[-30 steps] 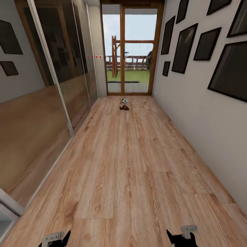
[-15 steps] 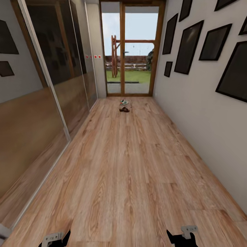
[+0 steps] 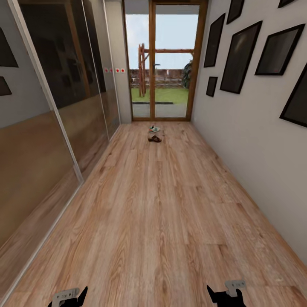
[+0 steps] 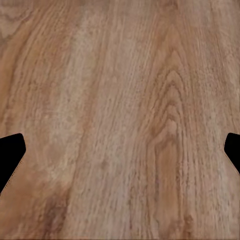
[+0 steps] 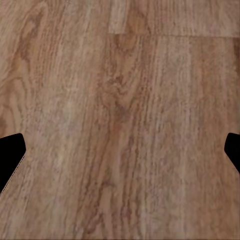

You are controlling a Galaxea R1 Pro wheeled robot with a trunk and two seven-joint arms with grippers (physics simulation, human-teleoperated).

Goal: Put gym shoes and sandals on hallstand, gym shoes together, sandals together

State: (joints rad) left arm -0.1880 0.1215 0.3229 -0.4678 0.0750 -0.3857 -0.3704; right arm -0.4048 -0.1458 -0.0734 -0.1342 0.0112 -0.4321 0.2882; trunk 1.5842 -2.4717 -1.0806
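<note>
Far down the corridor floor [image 3: 157, 204], just before the glass door, lies a cream-white gym shoe [image 3: 154, 128] with green on it. A brown sandal [image 3: 155, 139] lies just in front of it. They are too small to tell whether more shoes lie with them. The hallstand is out of view. My left gripper [image 3: 67, 298] and right gripper [image 3: 224, 296] hang low at the near edge of the head view, far from the shoes. In the wrist views, the left gripper [image 4: 120, 155] and right gripper [image 5: 120, 155] are open over bare planks.
Mirrored sliding wardrobe doors [image 3: 51, 106] run along the left wall. Dark picture frames [image 3: 243, 55] hang on the white right wall [image 3: 256, 162]. A wood-framed glass door [image 3: 166, 64] closes the far end, with a garden behind it.
The whole view has advanced along the corridor, so the camera has moved forward. The shoes look slightly nearer, and the grippers keep their place in the picture.
</note>
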